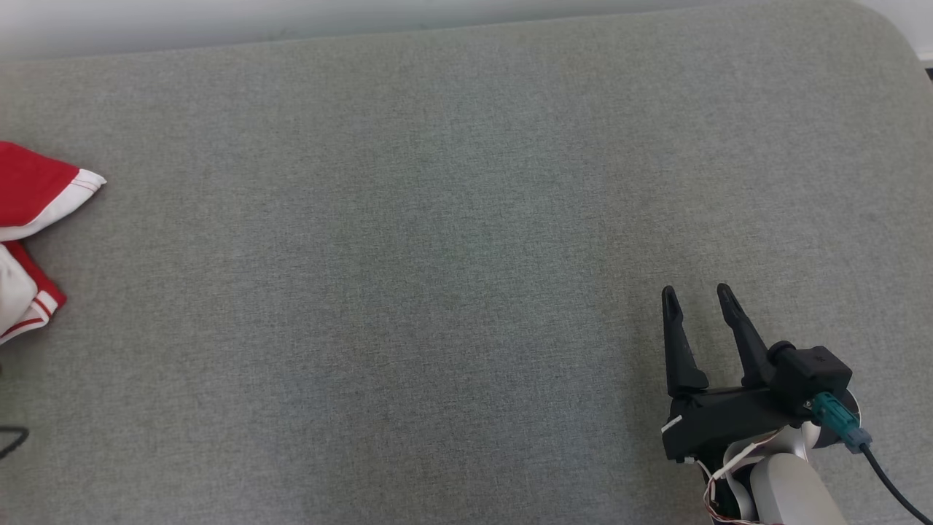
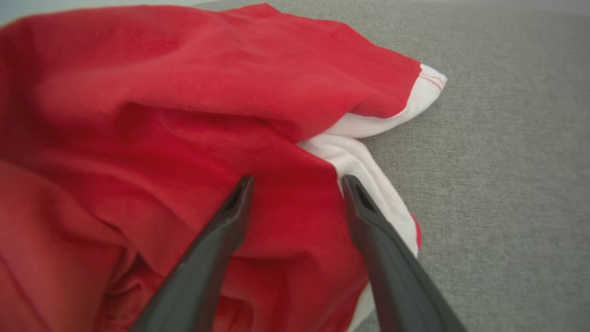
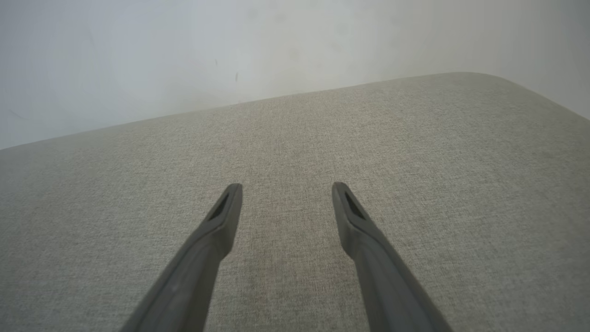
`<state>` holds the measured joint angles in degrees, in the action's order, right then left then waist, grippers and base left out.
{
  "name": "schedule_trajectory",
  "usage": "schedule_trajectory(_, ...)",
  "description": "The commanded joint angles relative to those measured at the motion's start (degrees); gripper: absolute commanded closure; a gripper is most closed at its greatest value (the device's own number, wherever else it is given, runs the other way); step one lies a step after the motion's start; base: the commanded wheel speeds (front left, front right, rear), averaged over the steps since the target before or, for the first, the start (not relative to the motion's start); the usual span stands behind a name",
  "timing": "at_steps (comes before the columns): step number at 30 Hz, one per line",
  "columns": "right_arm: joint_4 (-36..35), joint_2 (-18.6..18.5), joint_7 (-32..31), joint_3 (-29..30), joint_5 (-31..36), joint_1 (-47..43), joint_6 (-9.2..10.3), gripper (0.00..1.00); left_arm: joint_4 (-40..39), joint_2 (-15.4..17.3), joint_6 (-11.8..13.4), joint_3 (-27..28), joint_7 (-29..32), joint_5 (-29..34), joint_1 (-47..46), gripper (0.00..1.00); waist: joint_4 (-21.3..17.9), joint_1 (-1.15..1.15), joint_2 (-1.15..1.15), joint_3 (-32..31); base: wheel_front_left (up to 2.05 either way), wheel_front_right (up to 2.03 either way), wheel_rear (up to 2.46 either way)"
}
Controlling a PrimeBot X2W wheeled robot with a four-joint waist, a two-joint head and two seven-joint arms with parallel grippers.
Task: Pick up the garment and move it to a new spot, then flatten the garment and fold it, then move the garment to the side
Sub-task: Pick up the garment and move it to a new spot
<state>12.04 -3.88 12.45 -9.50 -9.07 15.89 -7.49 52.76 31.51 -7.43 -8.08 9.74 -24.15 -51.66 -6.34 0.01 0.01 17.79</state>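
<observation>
Left gripper [image 2: 297, 180], fingers wide apart, empty, just by the crumpled red garment [image 2: 184, 115]; right gripper [image 1: 696, 290] likewise wide, empty, over grey fabric [image 1: 437, 255]

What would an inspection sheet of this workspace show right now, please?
Surface: grey fabric cushion, flat, with a rounded far right corner.
Job's things: red garment with white trim, crumpled on the cushion, at the left edge of the head view.
Clutter: nothing seen.
Grippers: left gripper open, fingers either side of a red fold by the white trim; contact cannot be told. Right gripper open and holding nothing, over bare cushion at the lower right.
Cables: dark cable runs from a teal connector on the right wrist; thin dark loop at the left edge, too little showing to identify.
Surroundings: pale wall behind the cushion.
</observation>
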Motion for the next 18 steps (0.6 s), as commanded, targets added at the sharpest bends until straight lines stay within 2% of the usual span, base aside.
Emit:
schedule_trajectory(1, 0.2, 0.2, 0.3, -0.2, -0.2, 0.6, 0.0, 0.0, 1.6, 1.1, 0.1, -1.9, 1.5, 1.1, -0.3, 0.0, -0.6, -0.01, -0.01, 0.3, 0.0, 0.0, 0.0)
schedule_trajectory(7, 0.7, 0.3, 0.6, -0.3, -0.3, 0.9, 0.0, 0.0, 4.3, 1.6, 0.0, -5.3, 3.0, 1.7, -0.9, 0.0, -1.4, -0.01, -0.01, 0.3, 0.0, 0.0, 0.0)
schedule_trajectory(9, 0.8, 0.4, 0.7, -0.1, -0.2, 1.0, 0.0, 0.0, 5.3, 1.9, 0.0, -6.1, 2.8, 2.4, -1.2, 1.0, -1.7, -0.01, -0.01, 0.2, 0.0, 0.0, 0.0)
schedule_trajectory(18, 1.3, 0.5, 1.0, 0.8, 0.4, 0.2, 0.0, 0.0, 6.2, 2.4, 0.2, -8.2, -4.2, 4.4, -3.8, 1.0, -0.5, -0.01, -0.01, -1.0, 0.0, 0.0, 0.0)
